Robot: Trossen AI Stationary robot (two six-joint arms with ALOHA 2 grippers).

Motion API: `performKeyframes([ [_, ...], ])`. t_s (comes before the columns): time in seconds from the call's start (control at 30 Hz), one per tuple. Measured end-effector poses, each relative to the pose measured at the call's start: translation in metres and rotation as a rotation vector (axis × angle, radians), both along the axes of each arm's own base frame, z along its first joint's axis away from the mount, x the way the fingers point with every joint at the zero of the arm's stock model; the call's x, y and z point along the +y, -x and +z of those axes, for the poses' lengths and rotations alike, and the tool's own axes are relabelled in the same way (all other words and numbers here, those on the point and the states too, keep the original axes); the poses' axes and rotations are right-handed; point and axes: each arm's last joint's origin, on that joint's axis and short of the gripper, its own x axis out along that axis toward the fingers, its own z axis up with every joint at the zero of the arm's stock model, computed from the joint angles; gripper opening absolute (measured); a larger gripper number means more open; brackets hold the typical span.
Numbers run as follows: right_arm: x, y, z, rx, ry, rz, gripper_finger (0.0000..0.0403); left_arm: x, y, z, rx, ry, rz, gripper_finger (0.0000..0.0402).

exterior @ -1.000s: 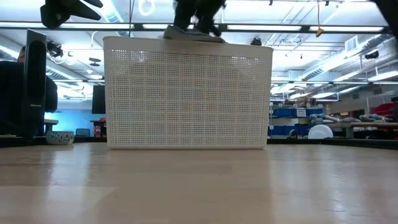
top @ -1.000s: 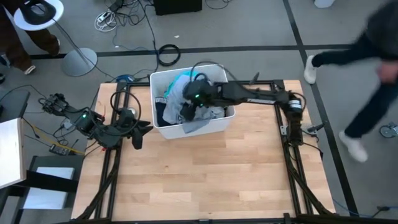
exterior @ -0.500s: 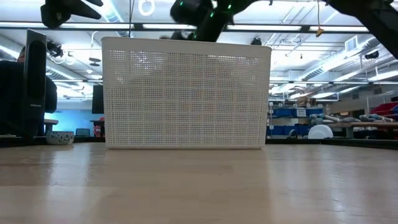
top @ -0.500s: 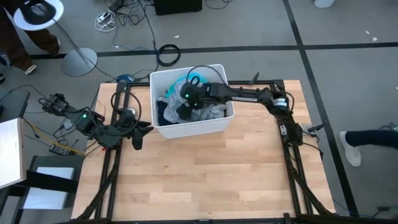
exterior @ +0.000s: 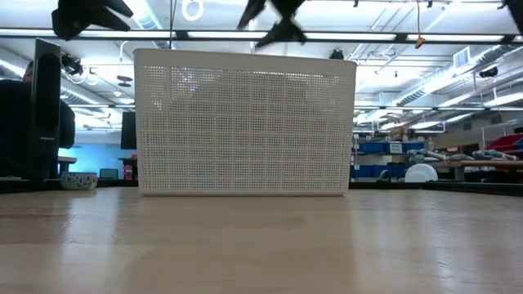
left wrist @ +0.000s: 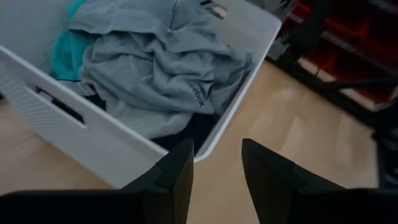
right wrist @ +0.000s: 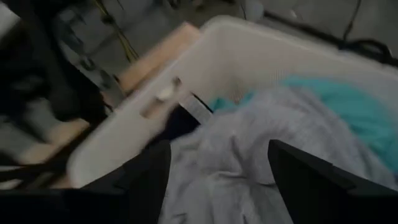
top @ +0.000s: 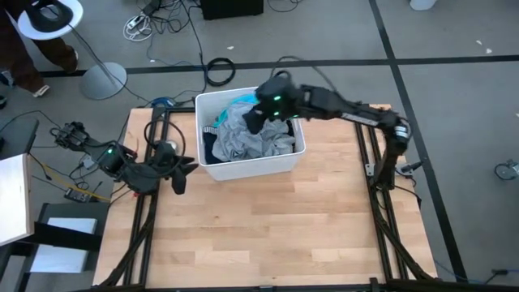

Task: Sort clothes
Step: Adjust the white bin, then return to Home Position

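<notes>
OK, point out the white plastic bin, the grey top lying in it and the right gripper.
White perforated plastic bin (exterior: 245,122): low view, middle of its front wall.
Crumpled grey top (top: 247,139): high view, centre of the fabric.
Right gripper (top: 255,123): high view, between its fingertips, above the bin.

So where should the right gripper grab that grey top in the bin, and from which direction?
Probably from straight above. The grey top lies crumpled on top of the heap in the white bin, whose walls block any sideways approach. Pinch one of the raised folds near its middle, since bunched cloth gives the fingers something to close on. The right gripper already hovers open over it.
</notes>
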Motion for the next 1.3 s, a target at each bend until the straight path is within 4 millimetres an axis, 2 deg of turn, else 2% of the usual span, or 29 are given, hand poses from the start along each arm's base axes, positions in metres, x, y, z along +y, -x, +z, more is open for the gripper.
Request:
performKeyframes([
  [0.13, 0.013, 0.03, 0.038, -0.098, 0.023, 0.015, 0.027, 0.002, 0.004, -0.006, 0.07, -0.005, -0.002, 0.0142],
  [0.27, 0.028, 0.058, 0.066, -0.175, 0.038, 0.041, 0.0268, -0.001, 0.003, -0.015, 0.132, 0.033, -0.069, 0.0142],
  [0.47, 0.054, 0.105, 0.105, -0.301, 0.052, 0.095, 0.0267, -0.005, -0.003, -0.049, 0.236, 0.072, -0.041, 0.0142],
  [0.63, 0.076, 0.141, 0.129, -0.409, 0.039, 0.136, 0.0264, -0.002, -0.016, -0.074, 0.192, 0.105, 0.021, 0.0142],
  [0.87, 0.104, 0.173, 0.146, -0.497, 0.014, 0.178, 0.0254, 0.016, -0.028, -0.093, 0.097, 0.081, 0.17, 0.0142],
  [1.07, 0.125, 0.178, 0.148, -0.504, 0.018, 0.21, 0.0246, 0.036, -0.034, -0.09, -0.004, 0.05, 0.361, 0.0142],
  [1.13, 0.13, 0.178, 0.147, -0.498, 0.016, 0.225, 0.0245, 0.04, -0.038, -0.088, -0.023, 0.073, 0.347, 0.0142],
  [1.3, 0.139, 0.18, 0.144, -0.466, 0.034, 0.276, 0.0244, 0.038, -0.044, -0.084, -0.034, 0.148, 0.188, 0.0142],
])
